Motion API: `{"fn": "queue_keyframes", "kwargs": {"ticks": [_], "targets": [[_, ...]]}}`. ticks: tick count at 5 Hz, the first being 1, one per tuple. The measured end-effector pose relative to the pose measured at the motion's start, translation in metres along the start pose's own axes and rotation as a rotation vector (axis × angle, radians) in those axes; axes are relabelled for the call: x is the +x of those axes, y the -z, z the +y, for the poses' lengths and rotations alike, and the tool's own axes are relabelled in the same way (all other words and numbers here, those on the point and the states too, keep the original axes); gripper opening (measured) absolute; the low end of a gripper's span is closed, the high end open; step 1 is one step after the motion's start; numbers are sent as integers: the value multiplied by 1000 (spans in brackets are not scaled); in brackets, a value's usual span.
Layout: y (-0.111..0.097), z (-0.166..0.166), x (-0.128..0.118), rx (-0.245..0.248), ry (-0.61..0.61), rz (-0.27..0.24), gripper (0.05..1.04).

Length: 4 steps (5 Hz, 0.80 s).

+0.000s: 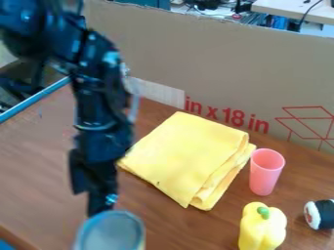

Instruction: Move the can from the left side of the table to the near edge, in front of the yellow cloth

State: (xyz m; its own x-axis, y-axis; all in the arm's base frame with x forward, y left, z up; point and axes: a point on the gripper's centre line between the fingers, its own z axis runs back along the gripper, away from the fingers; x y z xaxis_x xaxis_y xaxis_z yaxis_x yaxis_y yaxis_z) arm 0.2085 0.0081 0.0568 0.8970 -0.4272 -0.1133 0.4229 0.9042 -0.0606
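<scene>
Hand (98, 207) seen at lower left over bench (39, 168), right by the rim of a round container (112, 233) cut off by the bottom edge; its opening and any hold cannot be told. Folded yellow cloth (186, 154) laid mid-bench, pink cup (266, 173) stood just beside it, yellow pepper (262, 229) and sushi toy (323, 214) placed lower right.

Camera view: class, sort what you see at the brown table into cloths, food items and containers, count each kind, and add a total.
Cloths: 1 (yellow cloth)
Food items: 2 (yellow pepper, sushi roll)
Containers: 2 (pink cup, round-topped container)
Total: 5
</scene>
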Motion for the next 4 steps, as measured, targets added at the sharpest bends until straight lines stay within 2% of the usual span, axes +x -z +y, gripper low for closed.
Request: {"fn": "queue_keyframes", "kwargs": {"ticks": [1,2,3,4], "targets": [[1,-20,14,-55,-60,-57,1001],[4,-34,13,-89,-189,-40,1001],[-1,-46,16,-126,-254,-51,1001],[-10,-49,16,-138,-306,-82,1001]]}}
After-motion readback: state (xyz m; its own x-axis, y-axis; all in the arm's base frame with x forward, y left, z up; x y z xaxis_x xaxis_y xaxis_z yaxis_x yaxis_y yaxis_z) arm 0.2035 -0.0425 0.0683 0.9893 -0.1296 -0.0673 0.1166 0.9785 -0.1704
